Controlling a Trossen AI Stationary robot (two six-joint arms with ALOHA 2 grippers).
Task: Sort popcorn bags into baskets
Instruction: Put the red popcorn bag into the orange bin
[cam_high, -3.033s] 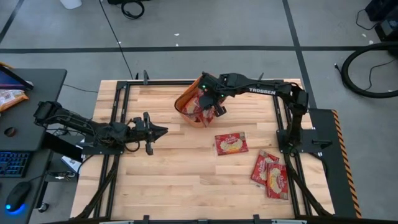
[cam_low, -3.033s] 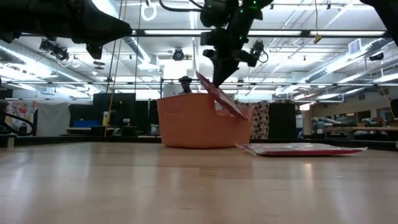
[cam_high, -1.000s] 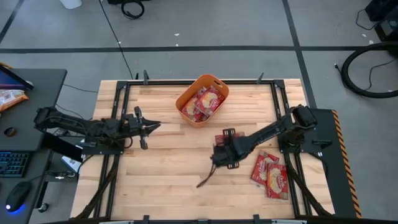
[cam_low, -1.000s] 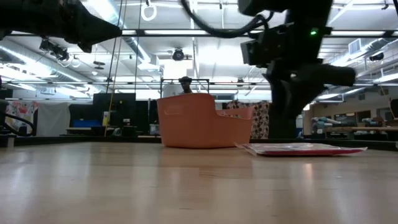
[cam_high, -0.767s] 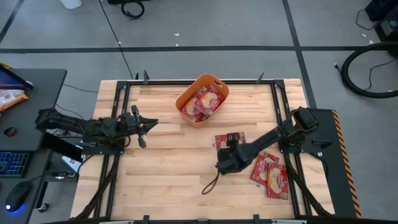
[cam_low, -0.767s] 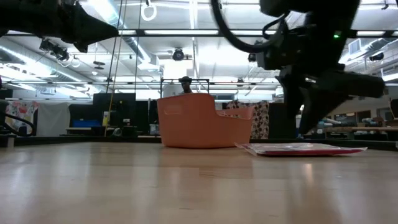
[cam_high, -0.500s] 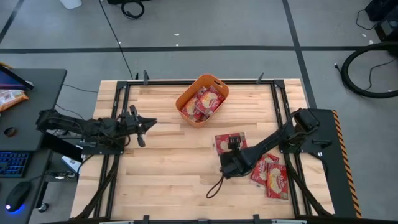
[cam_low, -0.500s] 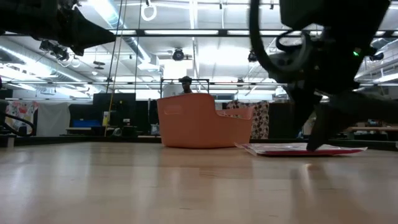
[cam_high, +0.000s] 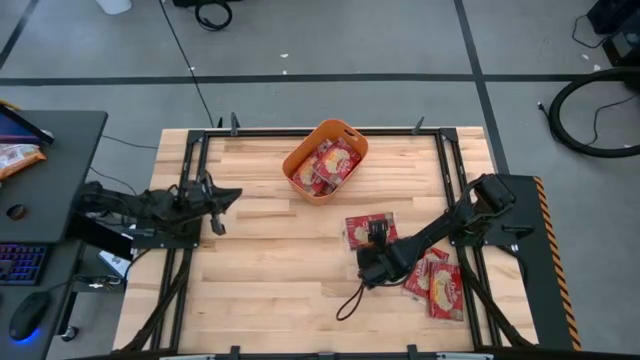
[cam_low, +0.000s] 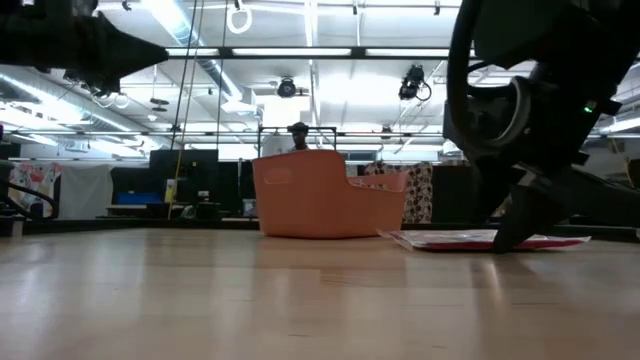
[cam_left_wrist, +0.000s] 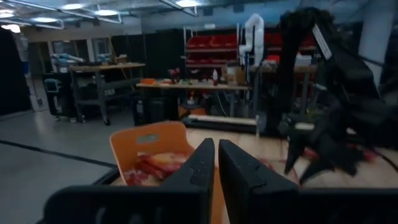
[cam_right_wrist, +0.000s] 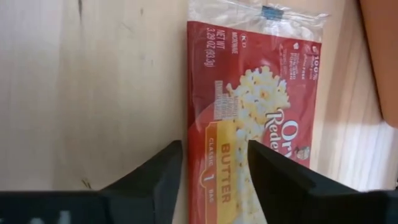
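Observation:
An orange basket stands at the table's far middle with several red popcorn bags inside. One popcorn bag lies flat on the wood nearer the front. My right gripper slants down over it, open; in the right wrist view one finger stands beside the bag's long edge and the other over its printed face. My left gripper hovers shut and bare at the table's left edge, pointing level toward the basket. My right gripper stands with open fingers at the bag's long front edge, slanting down. In the low view a fingertip reaches down to the level of the bag. I cannot tell whether it touches the bag.
Two more red bags lie overlapping near the right front, beside the right arm's base. Black frame rails run along the table's sides. A side desk at the left holds an orange-and-white snack bag.
My right gripper has moved toward the table's front edge and sunk to the lone bag, which now shows from under it and lies where it was. My left gripper has drawn back toward the table's left edge.

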